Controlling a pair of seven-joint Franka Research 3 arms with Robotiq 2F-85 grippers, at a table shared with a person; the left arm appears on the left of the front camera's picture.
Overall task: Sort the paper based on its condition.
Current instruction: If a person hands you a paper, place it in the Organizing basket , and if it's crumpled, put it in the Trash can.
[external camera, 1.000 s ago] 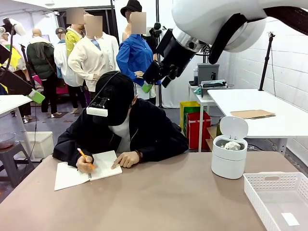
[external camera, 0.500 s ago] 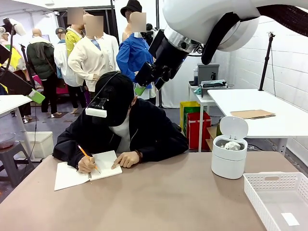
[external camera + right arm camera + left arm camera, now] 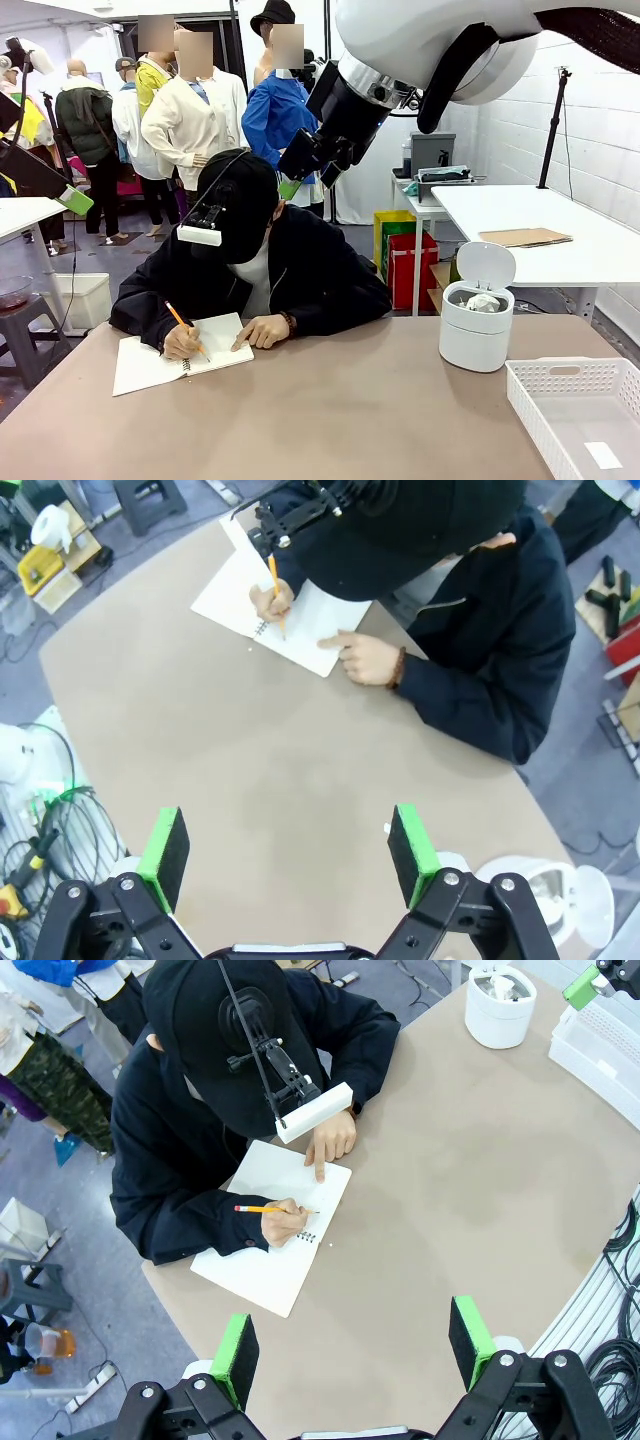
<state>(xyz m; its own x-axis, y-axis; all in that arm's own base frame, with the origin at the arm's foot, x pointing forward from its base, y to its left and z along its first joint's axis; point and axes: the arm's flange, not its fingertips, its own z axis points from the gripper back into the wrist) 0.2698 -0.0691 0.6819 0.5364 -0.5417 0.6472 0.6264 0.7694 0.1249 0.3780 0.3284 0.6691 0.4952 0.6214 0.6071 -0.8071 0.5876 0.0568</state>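
A: Largest items first?
B: Worktop (image 3: 330, 400), brown. I log a person writing in a spiral notebook (image 3: 175, 362) with a pencil (image 3: 272, 1209). White slotted tray (image 3: 580, 410) at my right. White bin (image 3: 476, 325), lid up; the crumpled paper (image 3: 483, 302) sits inside.
A: End effectors?
B: Left end effector (image 3: 352, 1345) and right end effector (image 3: 288, 842): both high above the worktop, jaws spread wide, empty.

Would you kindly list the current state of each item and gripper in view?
Bin: lid flipped open.
Paper: crumpled, inside the bin.
Notebook: open, being written on.
Tray: holds one flat slip.
Left gripper: open, empty.
Right gripper: open, empty.
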